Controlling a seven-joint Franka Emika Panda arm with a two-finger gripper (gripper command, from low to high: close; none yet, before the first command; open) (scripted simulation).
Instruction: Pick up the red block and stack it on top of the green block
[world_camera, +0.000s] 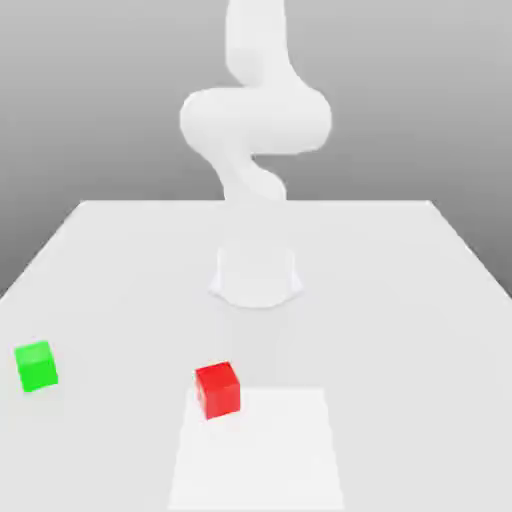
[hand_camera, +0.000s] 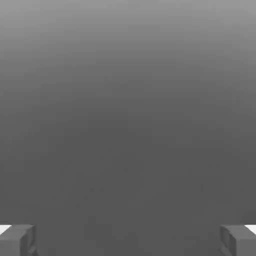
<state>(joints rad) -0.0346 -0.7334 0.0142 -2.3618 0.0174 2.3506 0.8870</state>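
The red block (world_camera: 217, 389) rests on the white table (world_camera: 400, 300) near its front edge, slightly toward the exterior view's left of centre. The green block (world_camera: 36, 366) sits apart from it, far toward the exterior view's left. The white arm (world_camera: 255, 120) rises from its base (world_camera: 256, 275) at the table's middle and bends upward out of the picture, well above both blocks. In the hand view my gripper (hand_camera: 128, 240) is open, its two grey fingertips (hand_camera: 17, 240) standing wide apart with nothing between them, facing a plain grey background.
A lighter square patch (world_camera: 262, 450) marks the table at the front, with the red block on its corner. The table's edges run along the exterior view's left and right sides.
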